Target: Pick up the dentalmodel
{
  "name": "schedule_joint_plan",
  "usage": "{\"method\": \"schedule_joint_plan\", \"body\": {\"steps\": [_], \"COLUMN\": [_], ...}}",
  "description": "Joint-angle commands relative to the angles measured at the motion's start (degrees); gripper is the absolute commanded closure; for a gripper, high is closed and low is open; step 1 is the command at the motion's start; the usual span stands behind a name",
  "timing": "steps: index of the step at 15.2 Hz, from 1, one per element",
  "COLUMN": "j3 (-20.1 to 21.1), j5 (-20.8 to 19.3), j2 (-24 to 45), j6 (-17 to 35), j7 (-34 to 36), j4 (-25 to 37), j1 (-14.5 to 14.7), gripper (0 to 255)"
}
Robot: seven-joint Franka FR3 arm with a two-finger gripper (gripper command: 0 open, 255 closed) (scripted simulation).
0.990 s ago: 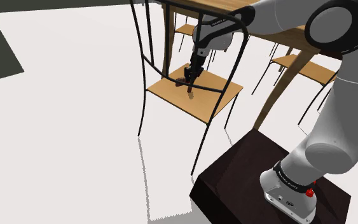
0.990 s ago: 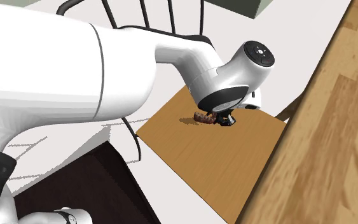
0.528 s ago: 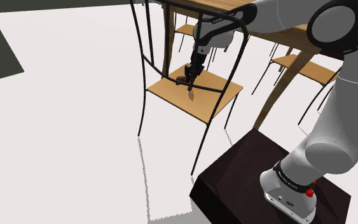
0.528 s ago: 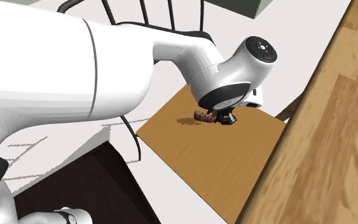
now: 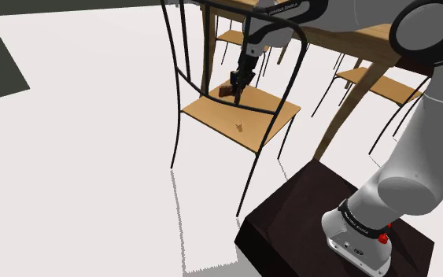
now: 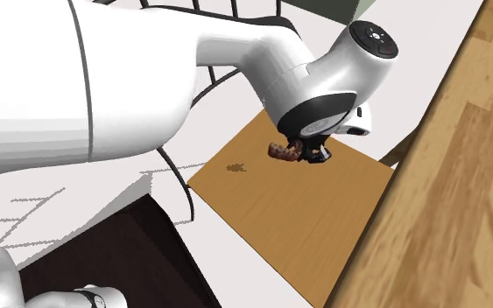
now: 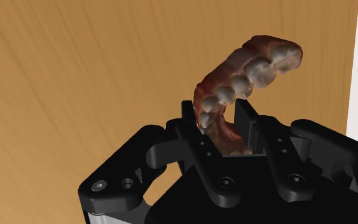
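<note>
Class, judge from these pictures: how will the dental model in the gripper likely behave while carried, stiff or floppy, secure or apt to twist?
Probably stiff: the dental model juts in an arch past the gripper without drooping. It may pivot, since the fingers clasp only one end. Its bumpy teeth likely give uneven, slip-prone contact.

The black hand (image 7: 217,118) clasps a reddish set of teeth (image 7: 250,67) between its fingers, wooden surface (image 7: 75,83) beyond.

Dental model (image 7: 247,70) in hand (image 7: 218,114) above seat (image 7: 75,76)
</note>
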Motion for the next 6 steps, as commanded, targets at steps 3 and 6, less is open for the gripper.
{"method": "schedule_joint_plan", "body": {"steps": [3, 6], "j3": [-0.08, -0.11], "j5": [-0.36, -0.46], "j2": [-0.96, -1.22], "j6": [-2.79, -3.57], "j7": [0.60, 0.76], "j4": [1.87, 2.41], "j1": [0.00, -0.01], "gripper": [255, 255]}}
